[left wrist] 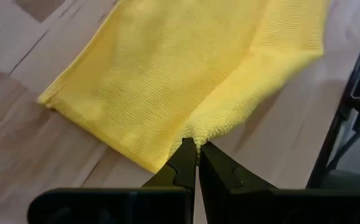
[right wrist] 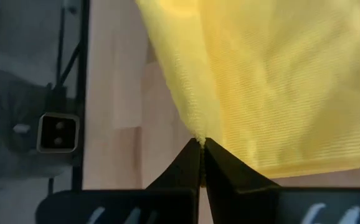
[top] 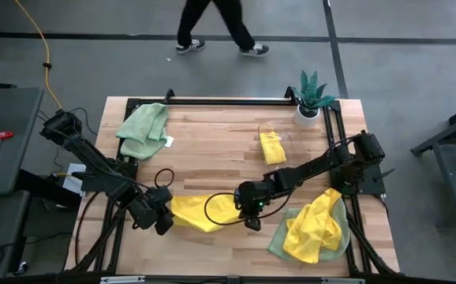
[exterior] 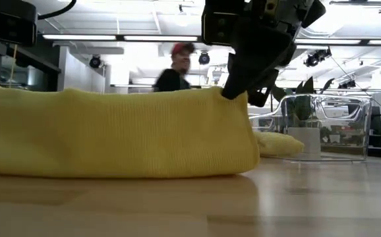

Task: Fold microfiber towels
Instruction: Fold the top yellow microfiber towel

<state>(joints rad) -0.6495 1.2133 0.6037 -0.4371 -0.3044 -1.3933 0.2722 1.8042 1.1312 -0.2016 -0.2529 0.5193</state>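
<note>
High view shows the left gripper and right gripper each pinched tight on opposite ends of one yellow towel. It is held up stretched between them over the wooden surface.

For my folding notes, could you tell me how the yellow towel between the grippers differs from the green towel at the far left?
The held yellow towel is stretched flat, pinched by the left gripper and right gripper. The green towel lies crumpled and untouched. The green one rests on the table; the yellow one is held up.
</note>
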